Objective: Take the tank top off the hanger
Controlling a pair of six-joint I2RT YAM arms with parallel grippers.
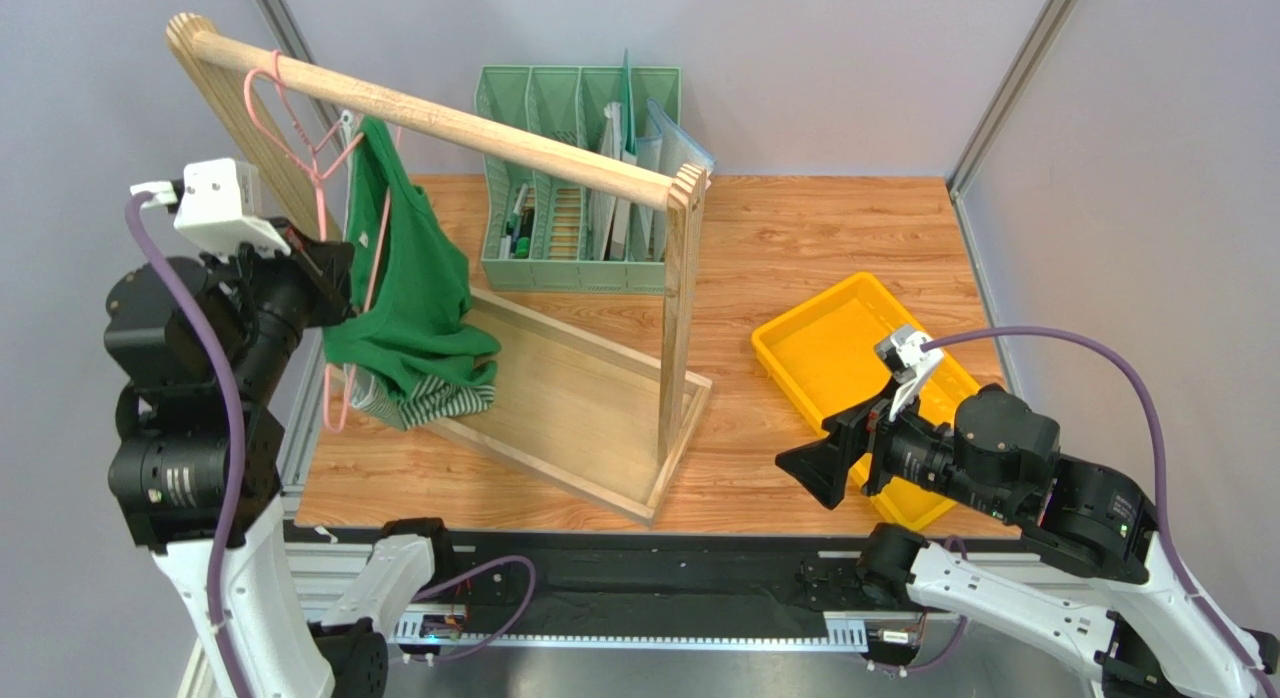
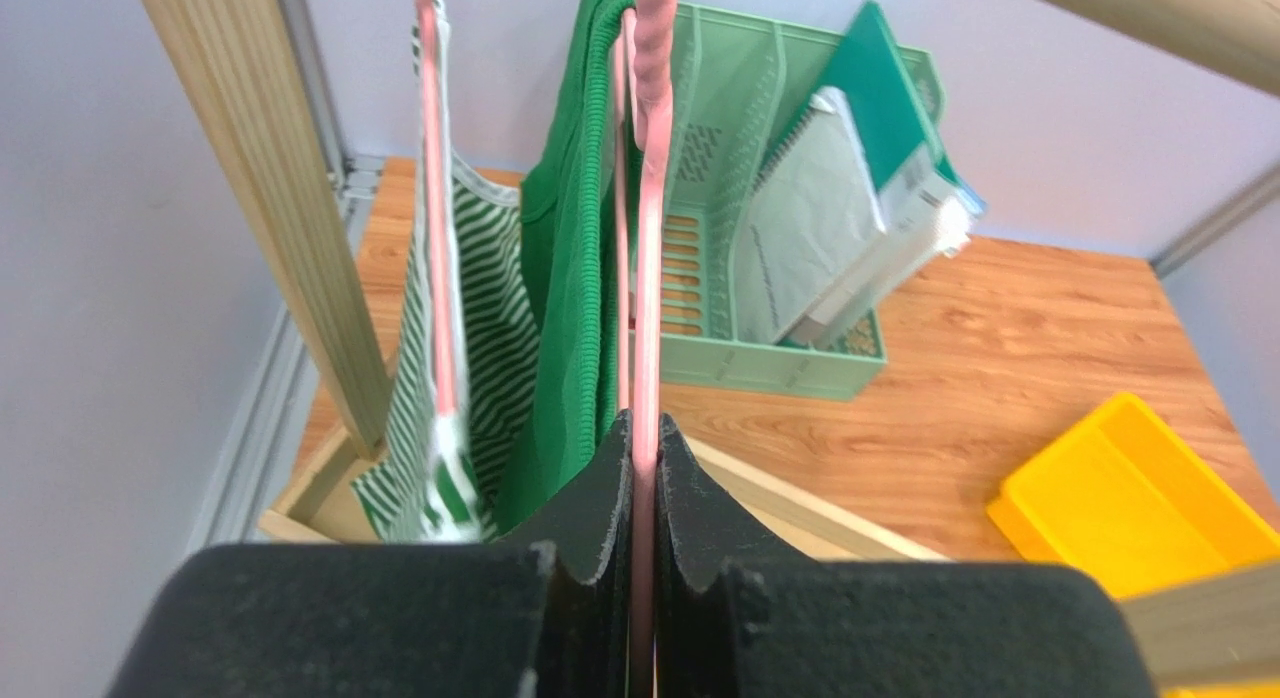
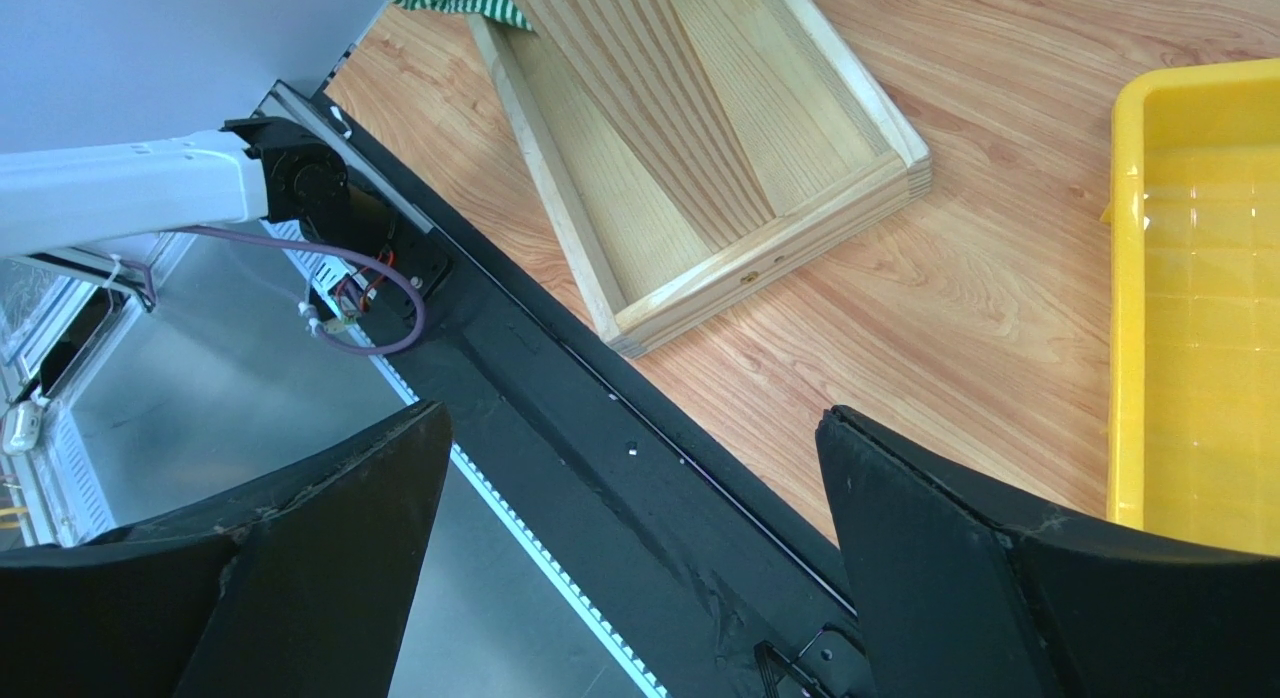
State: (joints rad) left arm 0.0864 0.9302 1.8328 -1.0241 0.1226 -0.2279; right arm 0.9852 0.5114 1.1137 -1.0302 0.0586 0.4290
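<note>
Your left gripper (image 2: pixel 643 446), at lower centre of the left wrist view, is pressed together on the thin pink hanger (image 2: pixel 651 233), pinching its wire with the green tank top (image 2: pixel 559 308) draped just beside the pinch. Your right gripper (image 3: pixel 631 428) is spread wide and holds nothing; it hovers over the near table edge at lower right of the overhead view, well apart from the garment. The tank top hangs at centre left of the overhead view, under the wooden rod (image 1: pixel 451 122), with a green-and-white striped cloth (image 2: pixel 458 353) just beside it. That cloth sits on a second hanger. The garment's long axis runs top to bottom: the straps point up toward the rod, and the hem droops and bunches toward the rack's base board (image 1: pixel 571 398). The step in hand appears to be steadying the hanger so the top can be drawn free. To do it well, make your pinch firm and the hanger level, so the hook neither swings nor lifts off the rod. Bring your right gripper to the green fabric alone, near a strap and clear of the striped cloth. Ease that strap outward over the end of the hanger arm, then pull down along the long axis. A straight tug at the hem would likely drag the hanger and rack along.
</note>
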